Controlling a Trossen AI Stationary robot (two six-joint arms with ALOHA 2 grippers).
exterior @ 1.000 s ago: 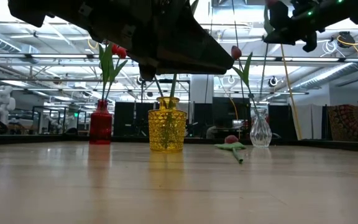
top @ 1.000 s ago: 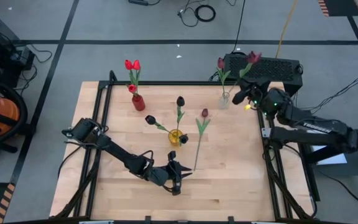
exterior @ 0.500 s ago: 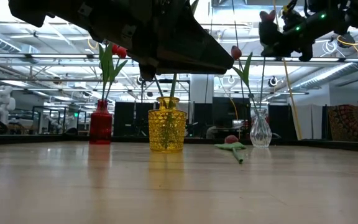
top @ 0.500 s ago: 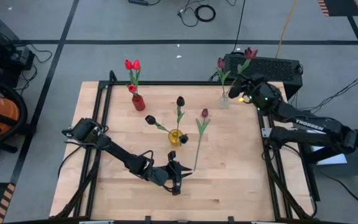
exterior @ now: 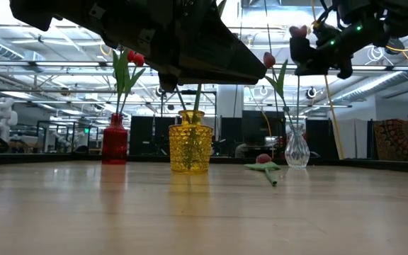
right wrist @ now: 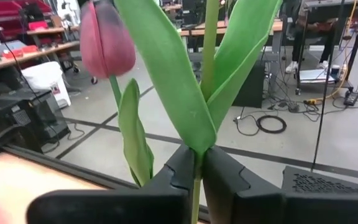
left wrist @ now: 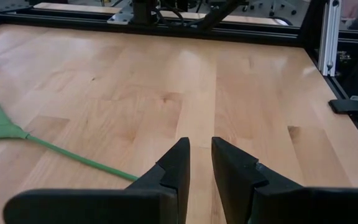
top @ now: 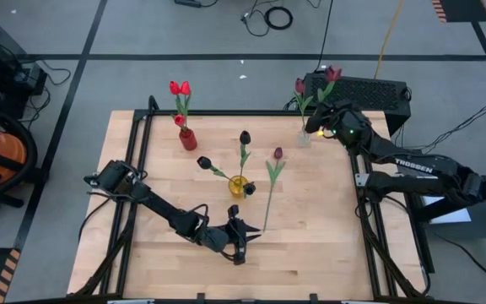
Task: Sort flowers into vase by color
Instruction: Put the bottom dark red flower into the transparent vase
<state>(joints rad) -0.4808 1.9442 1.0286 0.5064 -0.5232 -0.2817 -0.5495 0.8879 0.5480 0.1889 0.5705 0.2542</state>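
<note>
My right gripper point(top: 316, 127) hangs beside the clear vase point(top: 304, 138) at the far right, shut on a maroon tulip point(top: 333, 73). That vase holds one more maroon tulip point(top: 299, 86). The red vase point(top: 188, 140) holds red tulips point(top: 180, 89). Three dark tulips point(top: 245, 137) stand in the yellow vase point(top: 239, 187). One maroon tulip point(top: 270, 181) lies flat on the table beside the yellow vase. My left gripper point(top: 241, 247) waits near the front edge, close to that tulip's stem end, open with nothing between its fingers point(left wrist: 179, 163). My right gripper pinches the tulip's green stem point(right wrist: 196, 163) between its two fingers, just below where the leaves fork. The fingers come roughly level from the table's right side and lie across the stem. The tulip stands upright, head point(exterior: 297, 31) above the gripper, lifted clear of the table; its lower stem reaches down toward the clear vase point(exterior: 296, 147).
A black metal frame point(top: 226, 111) runs round the wooden table. A black box point(top: 369, 89) sits just beyond the far right corner. The lying tulip's stem point(left wrist: 73, 158) runs across the boards ahead of my left gripper. Bare wood lies at the front right.
My right gripper has carried the upright maroon tulip toward the table's left, up to the clear vase, and has sunk a little. It stays shut on the stem.
</note>
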